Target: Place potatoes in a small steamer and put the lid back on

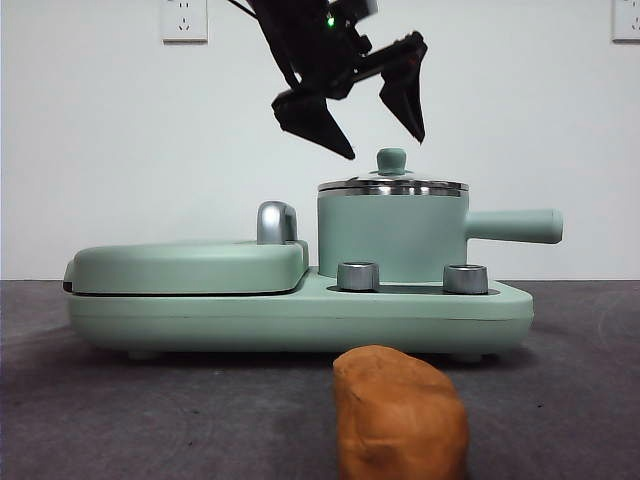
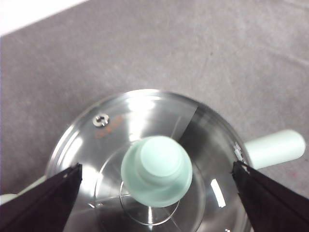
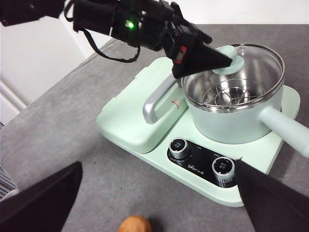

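Light falls evenly and bright from overhead, whitening the wall and leaving only a thin soft shadow on the bench (image 1: pixel 120 420); the potato (image 1: pixel 400 415) sits so near the front lens that it blurs. From my left wrist the lid (image 2: pixel 145 125) throws white glare and smeared reflections, and its knob (image 2: pixel 157 170) is soft; my right wrist view is sharp; my own fingers (image 3: pixel 38 203) are featureless black.
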Action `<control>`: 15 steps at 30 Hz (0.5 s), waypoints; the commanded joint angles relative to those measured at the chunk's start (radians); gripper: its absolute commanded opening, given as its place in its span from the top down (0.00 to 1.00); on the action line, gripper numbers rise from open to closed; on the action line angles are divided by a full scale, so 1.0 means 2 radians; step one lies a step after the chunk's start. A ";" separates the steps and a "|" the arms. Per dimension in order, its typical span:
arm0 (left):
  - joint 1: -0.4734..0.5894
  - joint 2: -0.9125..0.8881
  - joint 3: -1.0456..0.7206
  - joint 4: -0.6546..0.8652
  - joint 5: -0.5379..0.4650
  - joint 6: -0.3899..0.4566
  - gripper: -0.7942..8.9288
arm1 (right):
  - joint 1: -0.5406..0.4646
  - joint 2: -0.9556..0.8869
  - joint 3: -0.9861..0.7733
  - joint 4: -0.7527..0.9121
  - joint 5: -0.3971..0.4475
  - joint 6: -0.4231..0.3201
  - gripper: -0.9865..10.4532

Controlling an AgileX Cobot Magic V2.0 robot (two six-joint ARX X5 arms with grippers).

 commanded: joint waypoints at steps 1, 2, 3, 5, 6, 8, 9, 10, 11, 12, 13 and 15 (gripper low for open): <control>-0.005 0.022 0.015 0.008 -0.002 0.008 0.41 | 0.002 0.002 0.008 0.003 0.000 0.000 0.47; -0.005 0.026 0.015 0.008 -0.001 0.017 0.41 | 0.002 0.002 0.008 0.003 0.000 0.000 0.47; -0.005 0.027 0.015 0.008 -0.001 0.029 0.41 | 0.002 0.002 0.008 0.003 0.000 0.000 0.47; -0.006 0.027 0.015 0.018 -0.001 0.043 0.41 | 0.002 0.002 0.008 0.002 0.000 0.000 0.47; -0.006 0.027 0.015 0.024 0.000 0.043 0.41 | 0.002 0.002 0.008 0.002 0.000 0.000 0.47; -0.006 0.027 0.015 0.027 0.003 0.043 0.47 | 0.002 0.002 0.008 0.002 0.000 0.000 0.47; -0.006 0.027 0.015 0.027 0.003 0.043 0.54 | 0.002 0.002 0.008 0.002 0.000 0.000 0.47; -0.006 0.027 0.015 0.027 0.003 0.043 0.59 | 0.002 0.002 0.008 0.002 0.000 0.000 0.47; -0.006 0.027 0.015 0.028 0.003 0.043 0.60 | 0.002 0.002 0.008 0.002 0.000 0.000 0.47; -0.006 0.027 0.015 0.028 0.003 0.043 0.60 | 0.002 0.002 0.008 0.002 0.000 0.000 0.47; -0.006 0.027 0.015 0.028 0.003 0.043 0.60 | 0.002 0.002 0.008 0.002 0.000 0.000 0.47; -0.006 0.028 0.015 0.027 0.003 0.045 0.60 | 0.002 0.002 0.008 0.002 0.000 0.000 0.47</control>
